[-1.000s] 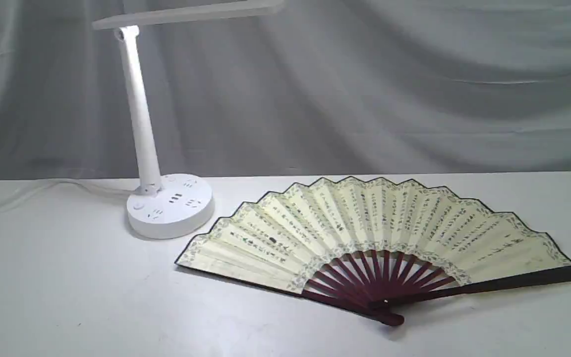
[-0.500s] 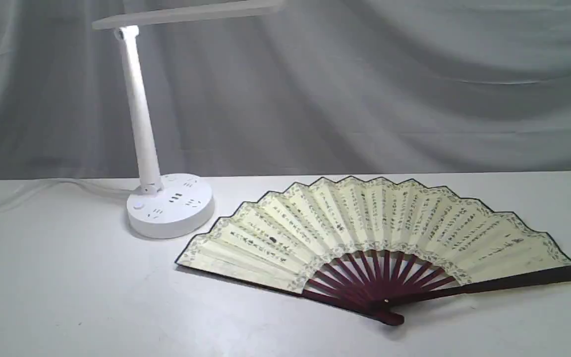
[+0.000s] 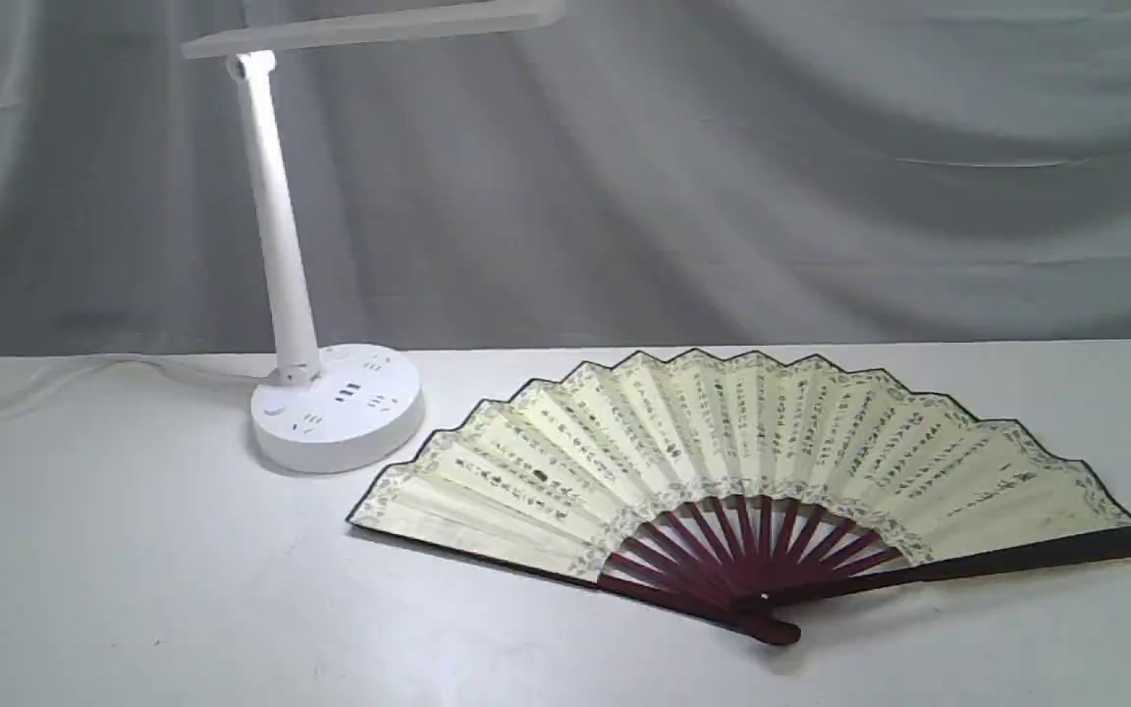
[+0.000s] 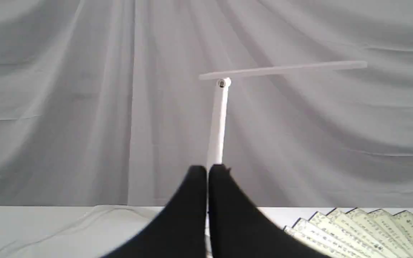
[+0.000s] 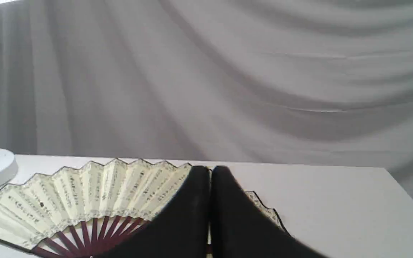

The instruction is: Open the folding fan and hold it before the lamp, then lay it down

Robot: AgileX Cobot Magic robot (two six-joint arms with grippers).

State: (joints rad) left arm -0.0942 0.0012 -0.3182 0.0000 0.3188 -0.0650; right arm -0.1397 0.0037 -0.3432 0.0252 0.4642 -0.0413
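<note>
**Exterior view:** the folding fan (image 3: pixel 752 462) is lying fully spread and flat on the table (image 3: pixel 134 570). Its cream pleats are showing columns of black writing, and its maroon ribs are fanning out from the pivot. The lamp (image 3: pixel 276 226) is standing near one end of it. Neither of my pincers is showing here.

**Left wrist view:** my left pincer (image 4: pixel 207 170) is sitting with its jaws pressed together, gripping nothing. The lamp's stem is rising straight ahead of its tips, and the fan's edge is lying off toward my right arm's side.

**Right wrist view:** my right pincer (image 5: pixel 210 171) is likewise pinched closed and empty, with the fan lying ahead of and below it.

I am judging the laying-down as done. The next move is calling only for keeping both arms clear of the paper.
</note>
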